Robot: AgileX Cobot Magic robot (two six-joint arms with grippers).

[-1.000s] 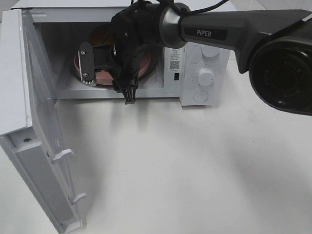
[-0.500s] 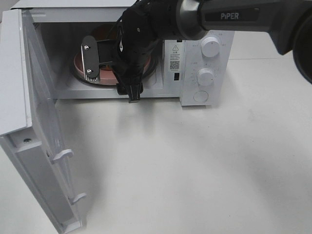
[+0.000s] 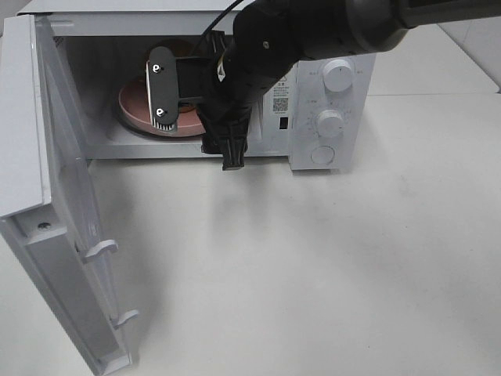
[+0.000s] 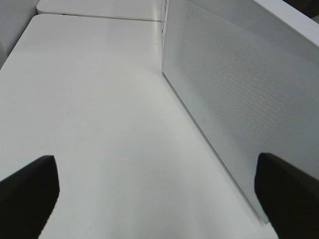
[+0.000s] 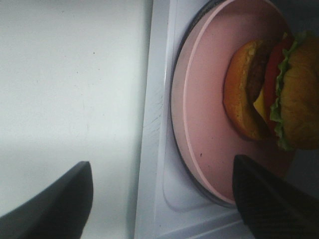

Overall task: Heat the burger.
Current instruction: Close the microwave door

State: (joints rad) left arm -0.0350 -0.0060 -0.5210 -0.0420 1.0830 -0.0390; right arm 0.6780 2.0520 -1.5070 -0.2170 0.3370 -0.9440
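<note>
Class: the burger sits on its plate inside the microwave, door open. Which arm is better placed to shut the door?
Left, probably. The left gripper is open beside the door, free to push it. The right gripper is at the microwave mouth near the burger, in the door's path.

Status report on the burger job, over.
Left gripper open, empty. Right gripper open, empty, at the microwave mouth. Burger on pink plate inside. Door open; right arm in the doorway.
</note>
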